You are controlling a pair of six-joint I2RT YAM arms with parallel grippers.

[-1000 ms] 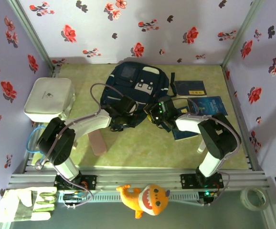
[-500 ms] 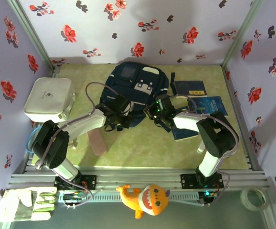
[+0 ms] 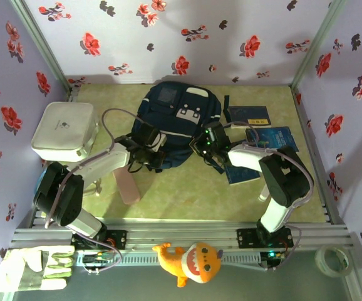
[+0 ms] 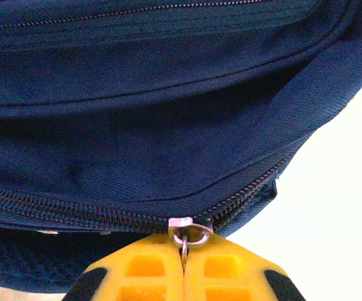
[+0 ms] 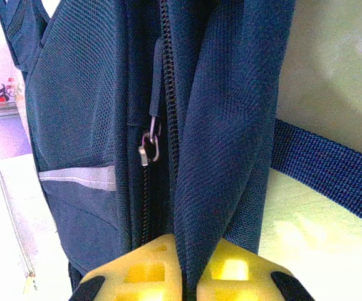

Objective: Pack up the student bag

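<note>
Hiding between left fingers (image 4: 144,276): zipper pull (image 4: 185,241)

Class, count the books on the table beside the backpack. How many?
3: a dark navy book by the back, a brighter blue book nearer, and seemingly a third book partly under the right arm. Others may be hidden.

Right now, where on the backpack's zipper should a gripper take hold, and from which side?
The small metal pull ring hanging off the slider, approached from the outer edge of the backpack: it sticks out clear of the fabric. The left gripper is shut on it that way.
</note>
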